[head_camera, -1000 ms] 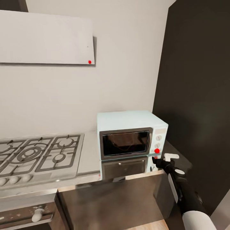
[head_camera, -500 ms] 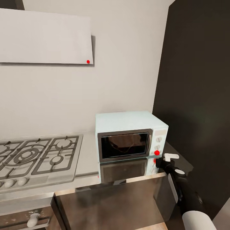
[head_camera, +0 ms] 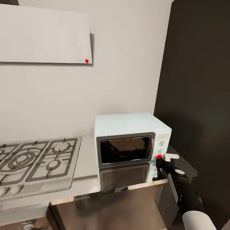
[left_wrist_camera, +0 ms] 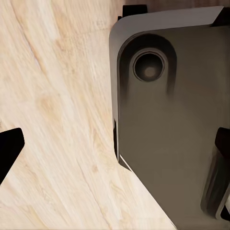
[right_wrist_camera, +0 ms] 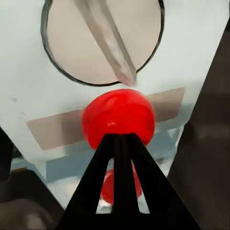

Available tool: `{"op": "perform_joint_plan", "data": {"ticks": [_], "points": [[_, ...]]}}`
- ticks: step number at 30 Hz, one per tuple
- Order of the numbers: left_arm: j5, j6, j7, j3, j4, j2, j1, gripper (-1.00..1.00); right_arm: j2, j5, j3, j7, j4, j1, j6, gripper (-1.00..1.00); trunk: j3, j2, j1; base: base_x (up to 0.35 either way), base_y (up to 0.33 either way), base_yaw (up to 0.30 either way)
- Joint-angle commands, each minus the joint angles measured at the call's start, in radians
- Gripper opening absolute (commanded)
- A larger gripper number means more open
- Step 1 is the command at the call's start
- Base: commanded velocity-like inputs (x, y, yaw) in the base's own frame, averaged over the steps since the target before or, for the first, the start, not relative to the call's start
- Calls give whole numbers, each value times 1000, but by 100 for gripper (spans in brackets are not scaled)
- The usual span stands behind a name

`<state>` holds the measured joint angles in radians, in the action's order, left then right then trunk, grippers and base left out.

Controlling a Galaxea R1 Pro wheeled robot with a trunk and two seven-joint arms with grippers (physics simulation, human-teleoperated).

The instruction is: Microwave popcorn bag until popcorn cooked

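Observation:
The pale blue-white microwave (head_camera: 131, 140) stands on the grey countertop (head_camera: 87, 161) against the wall, its dark glass door shut. My right gripper (head_camera: 158, 162) is at its front right corner. In the right wrist view the right gripper (right_wrist_camera: 120, 139) is shut, and its black fingers (right_wrist_camera: 108, 182) point at the red indicator light (right_wrist_camera: 118, 118), tips on or just before it, below a round knob (right_wrist_camera: 103, 38). My left gripper (left_wrist_camera: 115, 143) hangs open over the wooden floor (left_wrist_camera: 52, 96), holding nothing. The popcorn bag and popcorn are out of view; the dark glass shows only reflections.
A gas hob (head_camera: 35, 159) with grates fills the countertop left of the microwave. A white hood panel (head_camera: 44, 35) hangs on the wall above. A tall dark cabinet (head_camera: 198, 95) closes off the right side. Dark cabinet fronts (head_camera: 108, 207) run below the counter.
The whole head picture has shifted, so the camera moved and the microwave looks a little nearer. My right gripper's tip has closed in on the red light.

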<state>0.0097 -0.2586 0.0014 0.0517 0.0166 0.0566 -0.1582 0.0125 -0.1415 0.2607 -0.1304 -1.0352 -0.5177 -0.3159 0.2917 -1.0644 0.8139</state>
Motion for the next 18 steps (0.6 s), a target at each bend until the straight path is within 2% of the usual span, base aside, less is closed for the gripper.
{"op": "perform_joint_plan", "data": {"ticks": [1,18], "points": [[1,-5,0,5,2,0,0,100,1,-11,4,-9,-2,-1,-5,-100,1,-1,0,108,0,0],[1,-5,0,5,2,0,0,100,0,-12,6,-9,-22,-1,-5,-100,1,-1,0,8,0,0]]}}
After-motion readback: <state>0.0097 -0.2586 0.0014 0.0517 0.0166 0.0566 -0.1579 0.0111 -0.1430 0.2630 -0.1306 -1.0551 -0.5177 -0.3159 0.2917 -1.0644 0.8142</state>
